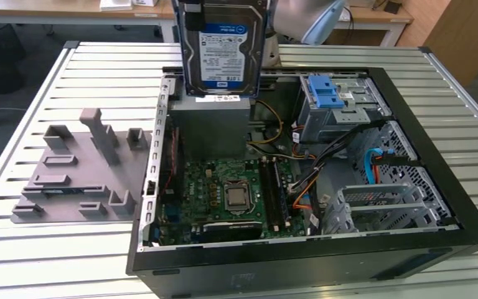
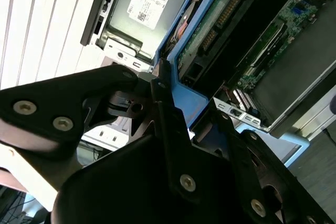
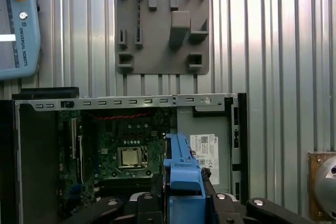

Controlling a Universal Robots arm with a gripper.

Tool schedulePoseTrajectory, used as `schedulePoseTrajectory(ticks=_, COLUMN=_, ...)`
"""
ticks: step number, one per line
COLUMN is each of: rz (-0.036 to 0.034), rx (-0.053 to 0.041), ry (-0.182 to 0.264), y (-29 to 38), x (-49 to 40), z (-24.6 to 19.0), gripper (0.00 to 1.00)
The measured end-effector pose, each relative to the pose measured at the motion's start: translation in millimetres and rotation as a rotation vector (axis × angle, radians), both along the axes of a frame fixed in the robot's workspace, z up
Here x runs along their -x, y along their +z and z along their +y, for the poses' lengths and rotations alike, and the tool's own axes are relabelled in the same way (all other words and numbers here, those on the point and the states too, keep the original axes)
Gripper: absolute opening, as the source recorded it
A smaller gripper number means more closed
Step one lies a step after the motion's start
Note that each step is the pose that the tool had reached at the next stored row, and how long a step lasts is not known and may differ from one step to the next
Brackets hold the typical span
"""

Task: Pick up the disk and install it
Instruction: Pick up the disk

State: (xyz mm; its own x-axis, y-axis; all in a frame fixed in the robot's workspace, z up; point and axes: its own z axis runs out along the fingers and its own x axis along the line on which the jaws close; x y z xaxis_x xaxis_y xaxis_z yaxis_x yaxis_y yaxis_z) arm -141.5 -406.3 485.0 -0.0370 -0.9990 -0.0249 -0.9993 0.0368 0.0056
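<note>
Slatted metal desk (image 1: 56,249) carries an open black PC case (image 1: 305,265) lying on its side, w/ a grey moulded fixture plate (image 1: 73,168) just beside it on the exterior view's left. Wooden furniture (image 1: 463,31) stands in the bkgd behind the desk. Inside the case: green mobo (image 1: 222,187) w/ a bare CPU (image 1: 237,197) near its middle, grey PSU (image 1: 210,124) at the far end, and a metal drive cage w/ blue latch (image 1: 330,99) toward the exterior view's right.

Disk (image 1: 222,53) hangs upright above the PSU, white-and-blue label facing the exterior camera, blue bracket along its edges. Can't tell whether its lower edge touches the PSU.

Gripper (image 3: 184,198) is clamped on the disk. In the first wrist view, black fingers (image 3: 157,208) sit tight on either side of the blue bracket, which points down at the case betw. the mobo and the PSU's white sticker (image 3: 205,150). The second wrist view shows the disk's green circuit-board side, w/ the PSU sticker beyond it. In the first wrist view, the fixture plate lies past the case rim, and a teach pendant w/ red stop button (image 3: 16,24) lies on the desk near a case corner.
</note>
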Motion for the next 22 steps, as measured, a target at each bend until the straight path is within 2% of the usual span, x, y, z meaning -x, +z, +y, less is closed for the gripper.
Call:
schedulePoseTrajectory(ticks=4, rz=0.0, rx=0.0002, ry=0.0, y=-0.1, x=-3.6, z=-2.3, gripper=0.36)
schedulePoseTrajectory(ticks=11, rz=0.0, rx=0.0002, ry=0.0, y=-0.4, x=-6.1, z=-16.3, gripper=0.36)
schedulePoseTrajectory(ticks=14, rz=0.0, rx=0.0003, ry=0.0, y=-0.4, x=-6.4, z=-20.1, gripper=0.36)
schedulePoseTrajectory(ticks=22, rz=0.0, rx=-0.0033, ry=0.0, y=-0.4, x=-6.4, z=-21.2, gripper=0.36)
